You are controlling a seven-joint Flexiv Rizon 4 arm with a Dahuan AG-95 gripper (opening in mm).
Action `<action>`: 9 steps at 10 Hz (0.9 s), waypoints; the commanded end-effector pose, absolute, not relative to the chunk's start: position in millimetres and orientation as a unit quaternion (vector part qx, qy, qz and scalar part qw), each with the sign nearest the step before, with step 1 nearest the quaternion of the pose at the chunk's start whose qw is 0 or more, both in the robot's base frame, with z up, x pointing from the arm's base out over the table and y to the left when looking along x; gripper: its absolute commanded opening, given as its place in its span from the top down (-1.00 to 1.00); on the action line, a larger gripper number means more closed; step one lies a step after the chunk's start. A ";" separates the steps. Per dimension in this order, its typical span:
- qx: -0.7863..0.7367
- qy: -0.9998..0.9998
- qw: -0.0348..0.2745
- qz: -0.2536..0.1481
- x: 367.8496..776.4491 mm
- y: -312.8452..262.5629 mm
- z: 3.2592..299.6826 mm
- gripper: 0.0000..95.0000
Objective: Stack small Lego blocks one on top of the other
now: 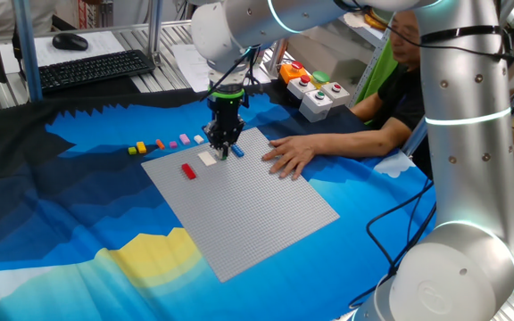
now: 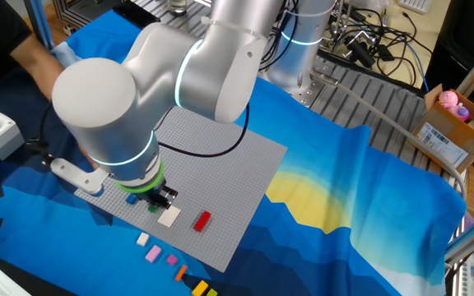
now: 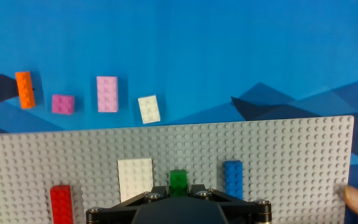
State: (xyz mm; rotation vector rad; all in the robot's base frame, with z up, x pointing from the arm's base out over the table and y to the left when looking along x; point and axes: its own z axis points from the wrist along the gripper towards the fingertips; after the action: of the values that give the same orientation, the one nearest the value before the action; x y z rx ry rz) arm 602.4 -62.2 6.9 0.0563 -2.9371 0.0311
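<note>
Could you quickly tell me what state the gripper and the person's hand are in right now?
Gripper: low over the small green plastic Lego brick; nearly shut.
Person's hand: flat on the large grey studded baseplate, holding nothing.

The big grey baseplate [image 2: 220, 156] lies on a blue cloth [image 2: 369, 197] with a yellow patch. The silver robot arm [image 2: 155, 82] bends low over the near left part of the baseplate, and a green ring glows round its wrist. The gripper [image 2: 156, 200] hangs under it, down by the baseplate; its fingers are mostly hidden.

On the baseplate, a white block [image 2: 169, 216] sits just beside the gripper. A red block [image 2: 202, 220] is near it, further right. A bit of a blue block [image 2: 131, 198] peeks out under the wrist.

Off the baseplate's near edge, small blocks lie in a row: white [image 2: 142, 239], two pink [image 2: 153, 254], orange [image 2: 180, 272], yellow [image 2: 198, 287].
</note>
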 end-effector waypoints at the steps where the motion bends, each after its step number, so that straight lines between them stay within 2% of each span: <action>1: 0.019 -0.995 0.102 0.009 602.6 -62.1 5.4 1.00; 9: 0.013 -0.995 0.101 0.012 602.3 -58.2 4.7 1.00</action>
State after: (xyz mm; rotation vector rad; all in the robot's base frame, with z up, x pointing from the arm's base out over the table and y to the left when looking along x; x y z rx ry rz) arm 602.3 -58.3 6.0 0.0344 -2.9410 0.0388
